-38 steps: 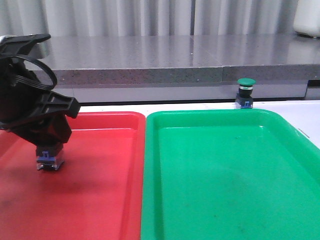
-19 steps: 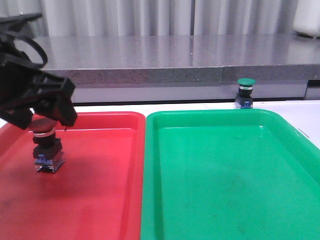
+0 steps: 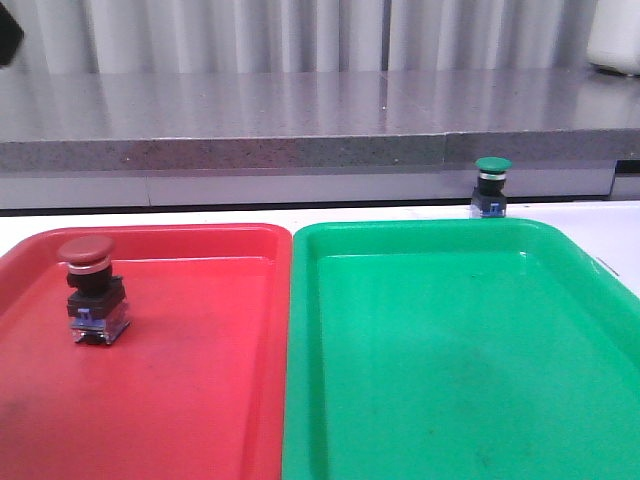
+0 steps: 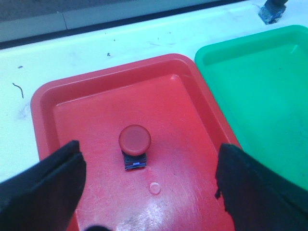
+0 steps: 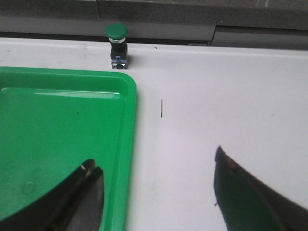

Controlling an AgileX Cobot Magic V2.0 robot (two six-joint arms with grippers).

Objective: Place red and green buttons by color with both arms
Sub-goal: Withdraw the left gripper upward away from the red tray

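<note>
Red button (image 3: 90, 290) upright in red tray (image 3: 200, 400), left part, free of any grip. Left hand (image 4: 149, 187) above it, fingers (image 4: 43, 185) spread wide, nothing held. Green button (image 3: 491, 186) upright on white table (image 5: 216, 96), just behind far rim of green tray (image 3: 450, 380), outside it. Right hand (image 5: 159, 192) wide too, empty, over green tray's edge and bare table, well short of green button.
</note>
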